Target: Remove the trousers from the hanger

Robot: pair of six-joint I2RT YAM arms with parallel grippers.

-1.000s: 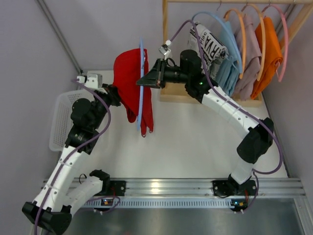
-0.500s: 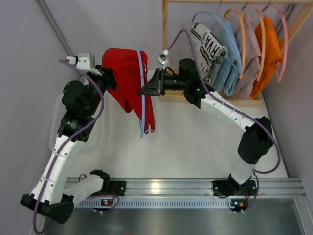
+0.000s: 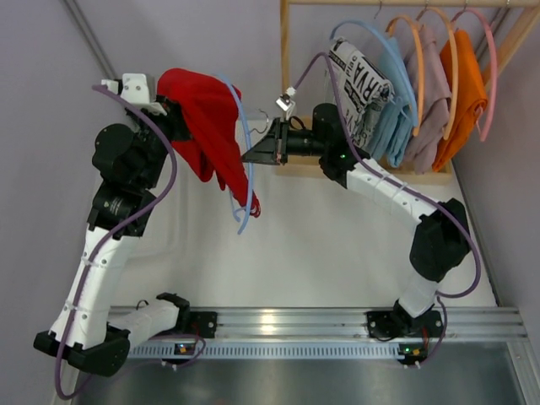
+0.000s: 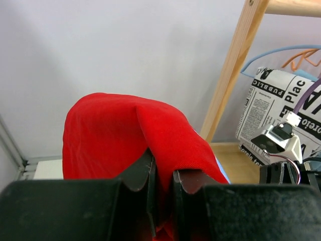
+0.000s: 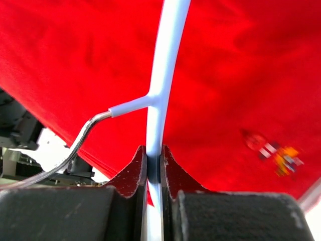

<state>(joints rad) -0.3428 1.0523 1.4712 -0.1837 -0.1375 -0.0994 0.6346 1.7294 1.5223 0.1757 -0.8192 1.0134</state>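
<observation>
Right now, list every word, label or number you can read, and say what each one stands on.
"PUBBLIC": white on black, on the white printed trousers, left wrist view.
"Plac": large black letters beside it.
"RVA": large letters on the same trousers, top view.
Fine print there: too small to read.
The coloured patch on the red trousers: blurred, unreadable.

The red trousers (image 3: 207, 118) at the left are plain, with one small multicoloured patch (image 5: 273, 149); their hanger (image 5: 167, 50) is pale blue. At the far right hang the printed trousers (image 3: 361, 80), white with black newspaper text, then light blue trousers (image 3: 392, 126), dusty mauve trousers (image 3: 430, 110) and orange trousers (image 3: 464, 93).
</observation>
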